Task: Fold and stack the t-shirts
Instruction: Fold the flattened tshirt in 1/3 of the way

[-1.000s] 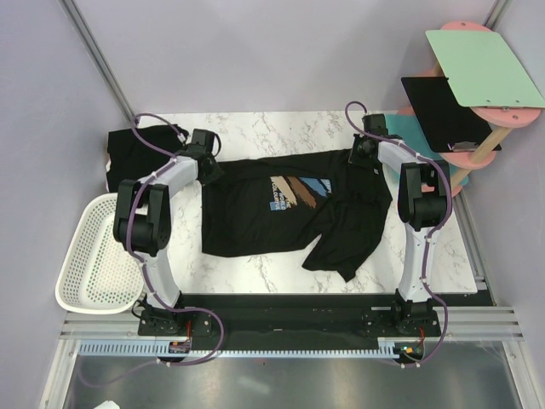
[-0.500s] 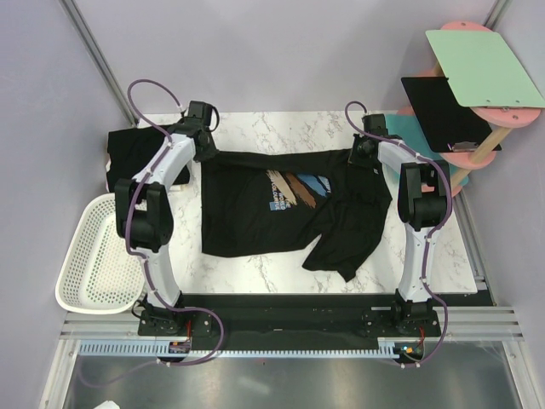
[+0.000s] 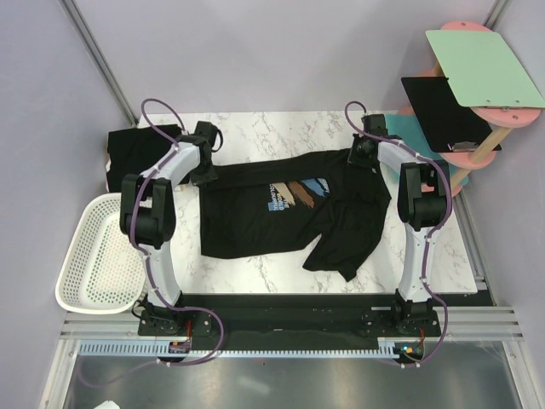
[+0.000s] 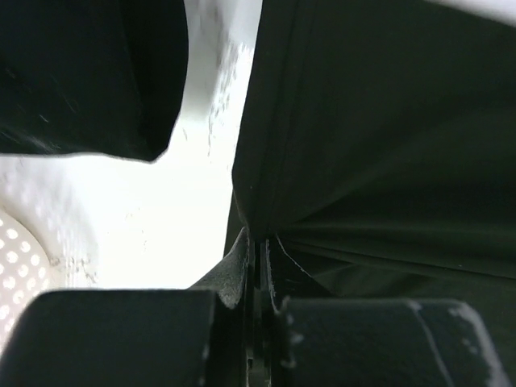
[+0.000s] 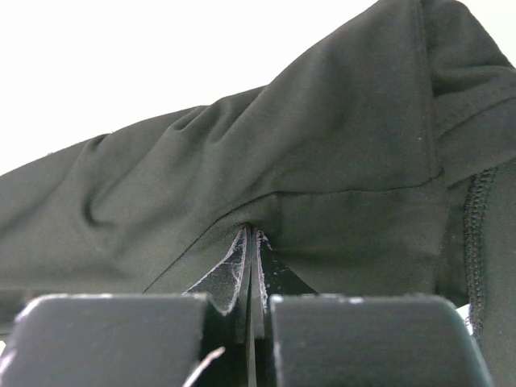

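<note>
Pinching the far edge of the printed t-shirt (image 3: 255, 226) at both ends, the two arms hold it stretched between them. The left end effector (image 4: 256, 246) is clenched on a fold of black cloth at the shirt's far-left corner. The right end effector (image 5: 251, 238) is clenched on a seamed fold at its far-right corner. That held edge runs left to right across the marble table (image 3: 272, 128). From it the body of the shirt lies toward the arms' bases, with the print (image 3: 298, 192) facing up close to the held edge.

Most of the cloth therefore sits on the near side of both end effectors, and a fold would likely carry the far edge toward the near hem. The near-right part is bunched and skewed, which may spoil an even fold. The second t-shirt (image 3: 132, 153) lies at the table's far-left corner, near the left end effector and well apart from the right one, so the left arm is nearer to it.
</note>
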